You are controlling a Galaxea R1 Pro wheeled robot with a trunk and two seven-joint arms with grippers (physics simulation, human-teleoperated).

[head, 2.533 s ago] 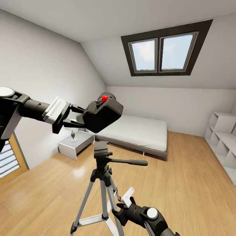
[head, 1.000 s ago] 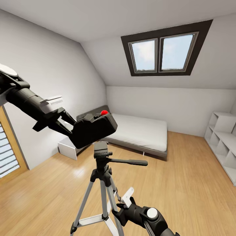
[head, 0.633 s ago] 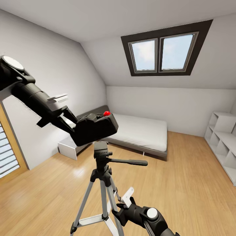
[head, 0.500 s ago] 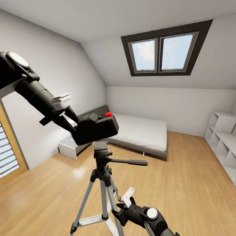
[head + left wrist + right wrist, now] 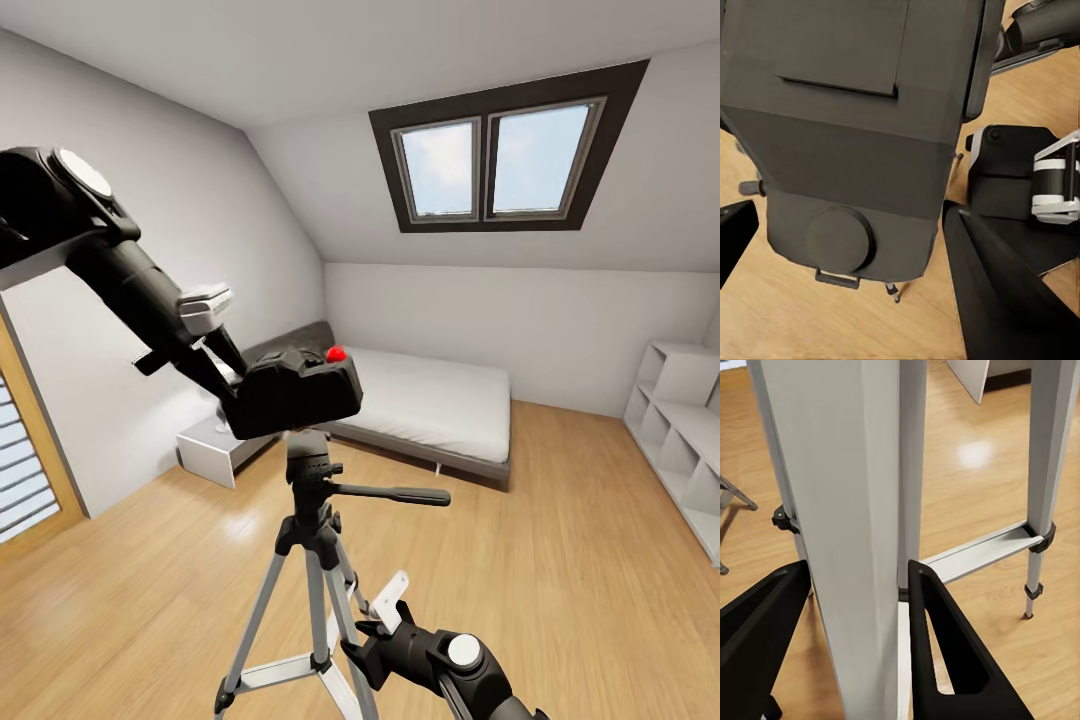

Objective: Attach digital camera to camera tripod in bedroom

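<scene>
Left black arm reaches forward and downward; its two-finger left gripper (image 5: 232, 385) is clamped on the load. Right black arm sits low; right gripper (image 5: 859, 637) fingers bracket a leg.

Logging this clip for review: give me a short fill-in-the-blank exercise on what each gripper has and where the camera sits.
1. The left gripper is shut on the ____.
2. The right gripper is closed around a silver leg of the ____.
3. The camera is level and sits just above the tripod's black ____.
4. The round button on top of the camera is ____.

Missing words: camera; tripod; head; red
</scene>
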